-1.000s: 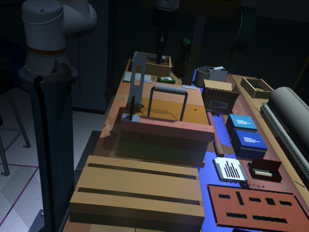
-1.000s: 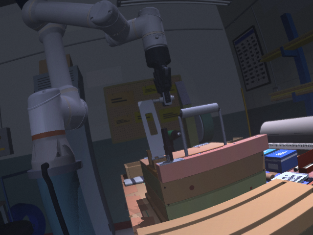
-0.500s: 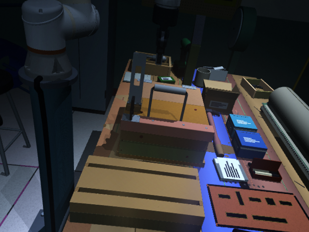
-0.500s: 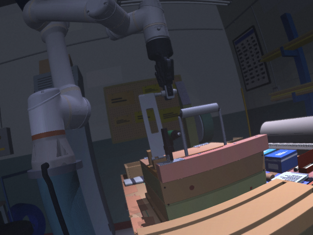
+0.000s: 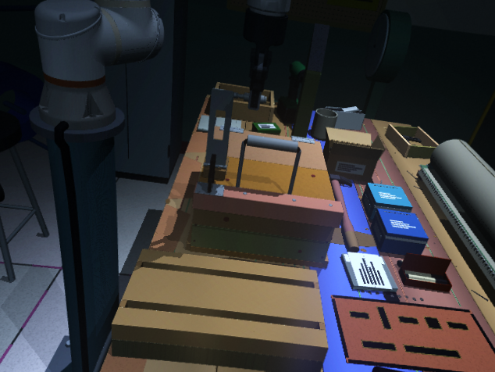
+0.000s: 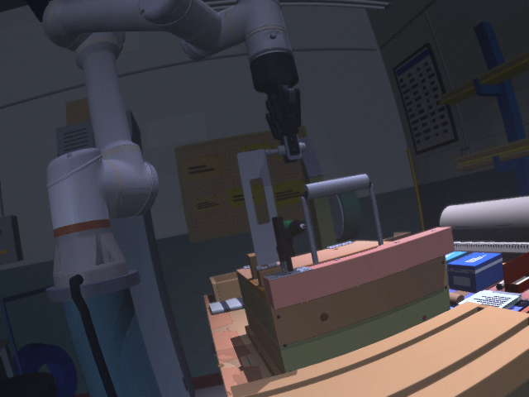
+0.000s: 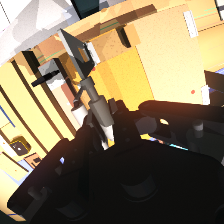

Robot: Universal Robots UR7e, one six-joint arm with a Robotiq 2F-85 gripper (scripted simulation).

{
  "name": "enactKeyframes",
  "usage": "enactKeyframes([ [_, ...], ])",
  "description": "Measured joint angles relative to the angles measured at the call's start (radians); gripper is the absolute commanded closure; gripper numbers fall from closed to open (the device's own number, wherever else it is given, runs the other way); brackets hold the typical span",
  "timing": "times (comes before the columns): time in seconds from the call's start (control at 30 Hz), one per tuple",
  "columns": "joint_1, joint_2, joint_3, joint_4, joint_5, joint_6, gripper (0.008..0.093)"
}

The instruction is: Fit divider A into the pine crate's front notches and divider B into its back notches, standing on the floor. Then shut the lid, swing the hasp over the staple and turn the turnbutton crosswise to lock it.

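Observation:
The pine crate (image 5: 264, 208) (image 6: 354, 295) sits mid-bench with its lid down and a grey carry handle (image 5: 272, 144) (image 6: 337, 186) standing above it. At its left end the grey slotted hasp (image 5: 219, 120) (image 6: 256, 201) (image 7: 75, 51) stands upright, and my gripper (image 6: 292, 150) (image 5: 256, 100) (image 7: 103, 122) is closed on the small knob at the hasp's top end. Below, the black turnbutton (image 5: 210, 172) (image 6: 280, 243) (image 7: 44, 78) stands on its staple plate at the crate's front left corner. The dividers are hidden from sight.
A wooden slatted pallet (image 5: 220, 304) lies right in front of the crate. To the right lie a hammer (image 5: 344, 212), a cardboard box (image 5: 352, 156), two blue boxes (image 5: 396, 216), a red case (image 5: 426, 272) and a perforated panel (image 5: 408, 332). A tray (image 5: 244, 100) sits behind.

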Motion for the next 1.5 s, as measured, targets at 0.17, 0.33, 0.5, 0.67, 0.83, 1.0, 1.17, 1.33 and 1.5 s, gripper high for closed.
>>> enactKeyframes([
  [0.17,-0.029,0.011,-0.006,-0.005,0.0,-0.029,0.0934],
  [0.33,-0.057,0.025,-0.012,-0.014,-0.001,-0.057,0.0934],
  [0.5,-0.083,0.041,-0.016,-0.026,-0.001,-0.083,0.0934],
  [0.67,-0.108,0.06,-0.019,-0.041,-0.001,-0.108,0.0934],
  [0.83,-0.131,0.079,-0.022,-0.058,-0.001,-0.131,0.0934],
  [1.0,-0.152,0.101,-0.024,-0.078,-0.001,-0.152,0.0934],
  [1.17,-0.171,0.123,-0.024,-0.1,-0.001,-0.171,0.0934],
  [1.33,-0.189,0.147,-0.024,-0.124,-0.002,-0.188,0.0934],
  [1.5,-0.204,0.171,-0.024,-0.149,-0.002,-0.204,0.0934],
])
